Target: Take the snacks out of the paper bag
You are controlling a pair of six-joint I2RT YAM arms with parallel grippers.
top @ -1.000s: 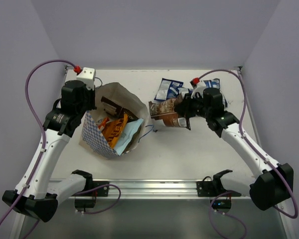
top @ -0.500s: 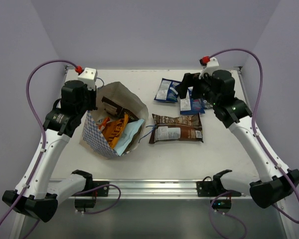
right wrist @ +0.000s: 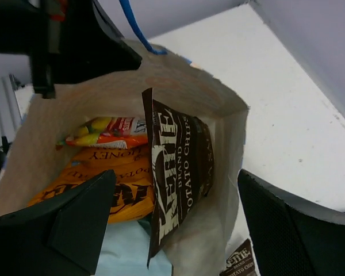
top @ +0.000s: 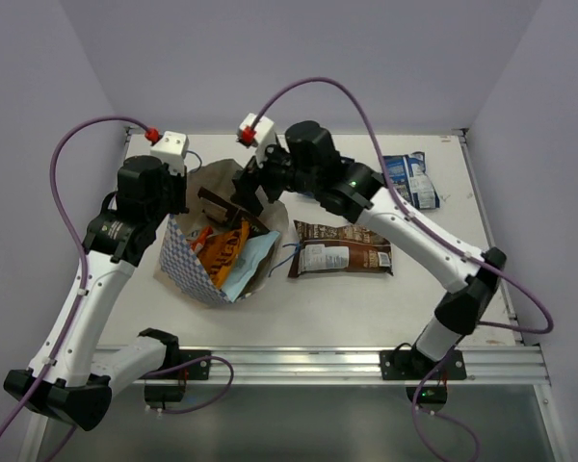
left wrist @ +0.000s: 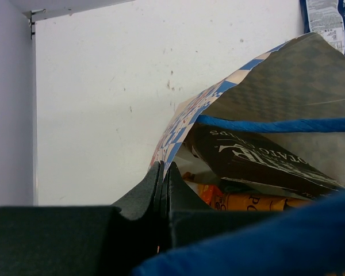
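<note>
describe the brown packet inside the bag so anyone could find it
Start at the paper bag on the left of the table. Inside its open mouth, against the far wall, stands a dark brown packet with white lettering; its neighbours are orange or pale blue.

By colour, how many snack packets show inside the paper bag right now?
Dark brown packet: 1
Orange packet: 1
Orange-yellow packet: 1
Light blue packet: 1
Total in the paper bag: 4 visible; any lying beneath these are hidden.
</note>
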